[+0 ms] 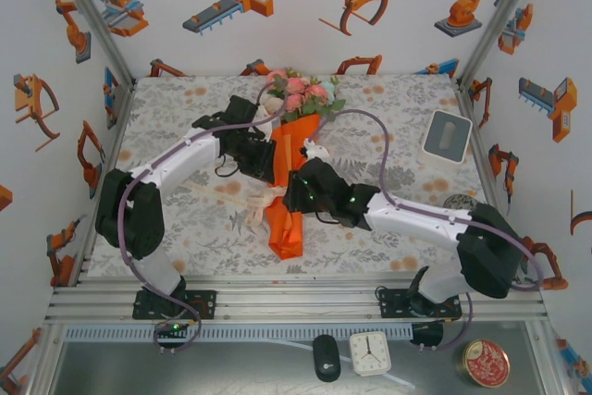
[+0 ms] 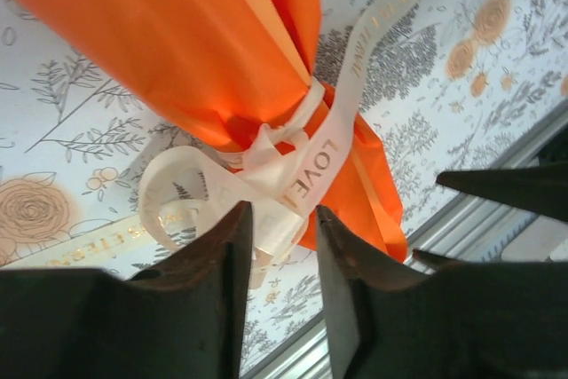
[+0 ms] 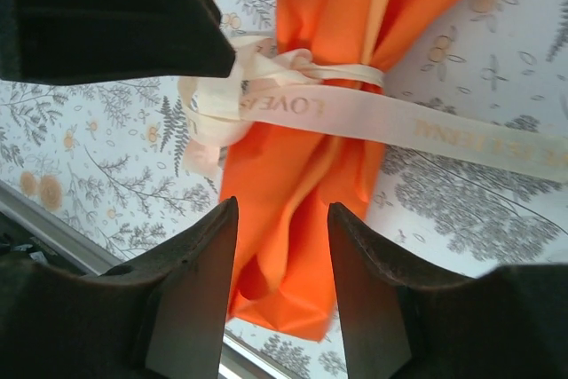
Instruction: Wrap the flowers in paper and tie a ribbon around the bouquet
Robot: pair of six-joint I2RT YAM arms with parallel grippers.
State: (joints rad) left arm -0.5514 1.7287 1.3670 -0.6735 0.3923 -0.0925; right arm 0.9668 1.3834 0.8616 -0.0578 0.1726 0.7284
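The bouquet lies on the patterned table, its flowers [image 1: 301,94] at the far end and the orange paper [image 1: 285,228] narrowing toward me. A cream ribbon [image 2: 311,166] printed with gold letters is knotted round the paper's [image 2: 177,42] narrow part, with a loose loop on its left. My left gripper [image 2: 282,215] is open, its tips just short of the knot with nothing between them. My right gripper [image 3: 282,210] is open above the paper's [image 3: 293,219] lower end, below the ribbon [image 3: 355,117]. From above, the left gripper [image 1: 266,171] and right gripper [image 1: 298,188] meet over the cone's middle.
A white box [image 1: 448,136] stands at the back right of the table. The metal front rail [image 1: 296,298] runs just past the cone's tip. A black mouse [image 1: 326,356], a small clock [image 1: 370,353] and a round tin [image 1: 486,363] sit on the near shelf.
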